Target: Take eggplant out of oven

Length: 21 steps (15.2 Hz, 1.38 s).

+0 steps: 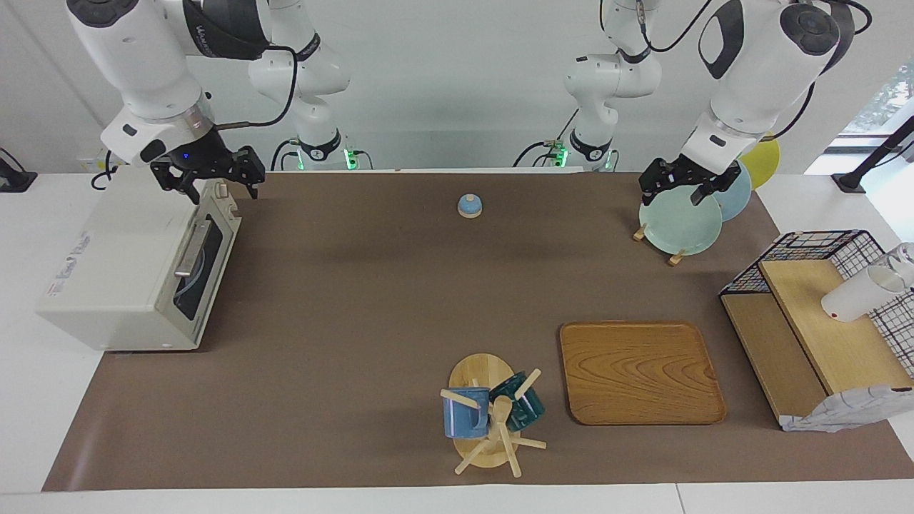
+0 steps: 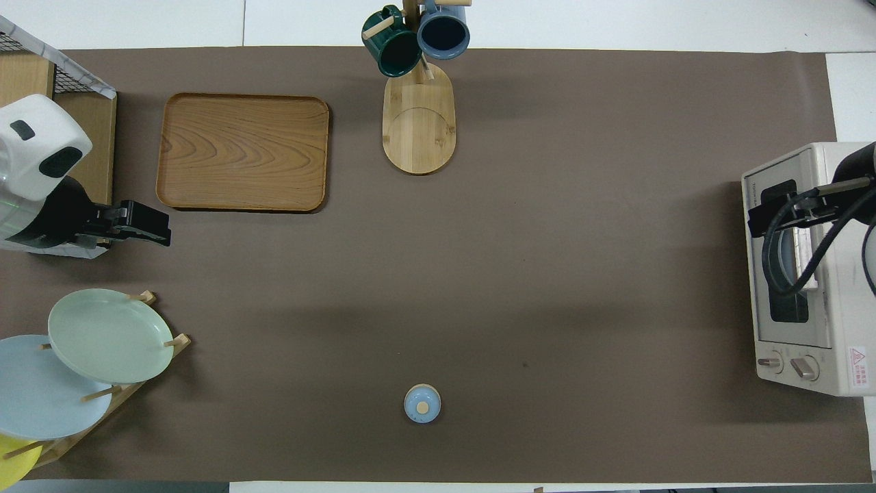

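The cream-white oven (image 1: pixel 121 271) stands at the right arm's end of the table, its dark glass door shut and its silver bar handle (image 1: pixel 189 250) facing the middle of the mat. It also shows in the overhead view (image 2: pixel 848 308). A pale blue curved rim shows through the glass. The eggplant is hidden. My right gripper (image 1: pixel 214 187) hangs over the oven's top front edge, above the door (image 2: pixel 770 216). My left gripper (image 1: pixel 675 193) hangs in the air above the plate rack (image 2: pixel 154 229), holding nothing.
A wooden rack holds a pale green plate (image 1: pixel 682 225) and others near the left arm. A wooden tray (image 1: pixel 639 371), a mug tree (image 1: pixel 489 414), a small blue bell (image 1: pixel 470 205) and a wire basket with wooden shelves (image 1: pixel 807 314) are on the mat.
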Tool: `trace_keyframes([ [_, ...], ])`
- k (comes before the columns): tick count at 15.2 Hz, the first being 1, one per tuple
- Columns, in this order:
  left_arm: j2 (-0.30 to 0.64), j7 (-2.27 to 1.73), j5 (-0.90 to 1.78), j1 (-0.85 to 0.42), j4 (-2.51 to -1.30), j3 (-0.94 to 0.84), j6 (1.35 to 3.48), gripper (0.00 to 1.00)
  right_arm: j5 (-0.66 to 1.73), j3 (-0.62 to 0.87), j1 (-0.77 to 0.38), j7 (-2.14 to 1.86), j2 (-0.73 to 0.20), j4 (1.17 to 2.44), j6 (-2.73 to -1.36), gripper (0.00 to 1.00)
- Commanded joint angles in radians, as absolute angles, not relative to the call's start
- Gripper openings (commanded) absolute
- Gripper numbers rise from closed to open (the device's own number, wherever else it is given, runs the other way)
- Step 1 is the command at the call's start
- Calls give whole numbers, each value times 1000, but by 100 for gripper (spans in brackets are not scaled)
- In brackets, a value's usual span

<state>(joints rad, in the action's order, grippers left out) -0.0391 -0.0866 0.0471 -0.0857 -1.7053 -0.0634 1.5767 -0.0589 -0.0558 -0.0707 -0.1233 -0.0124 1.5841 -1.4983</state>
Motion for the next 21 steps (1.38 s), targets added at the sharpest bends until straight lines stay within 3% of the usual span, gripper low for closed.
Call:
trace_keyframes([
  [1, -54, -94, 34, -87, -1707, -61, 1568, 100, -29, -49, -57, -101, -14, 1575, -1508, 100],
  [6, -54, -94, 34, -87, -1707, -61, 1568, 100, -31, -54, -52, -127, -9, 1589, -1526, 100],
  [7, -54, -94, 34, -87, -1707, -61, 1568, 100, -17, -55, -37, -150, -6, 1609, -1578, 100],
  [8, -54, -94, 34, -87, -1707, -61, 1568, 100, -15, -55, -35, -156, 12, 1655, -1642, 94],
  [10, -54, -94, 34, -87, -1707, -61, 1568, 100, -14, -57, -11, -187, 38, 1718, -1689, 21],
  [11, -54, -94, 34, -87, -1707, -61, 1568, 100, -12, -55, 11, -252, 44, 1745, -1690, 0],
  [15, -54, -94, 34, -87, -1707, -61, 1568, 100, -50, -60, 29, -223, 106, 1899, -1753, 0],
  [21, -54, -94, 34, -87, -1707, -61, 1568, 100, -225, -58, 57, -89, 92, 2009, -1859, 0],
])
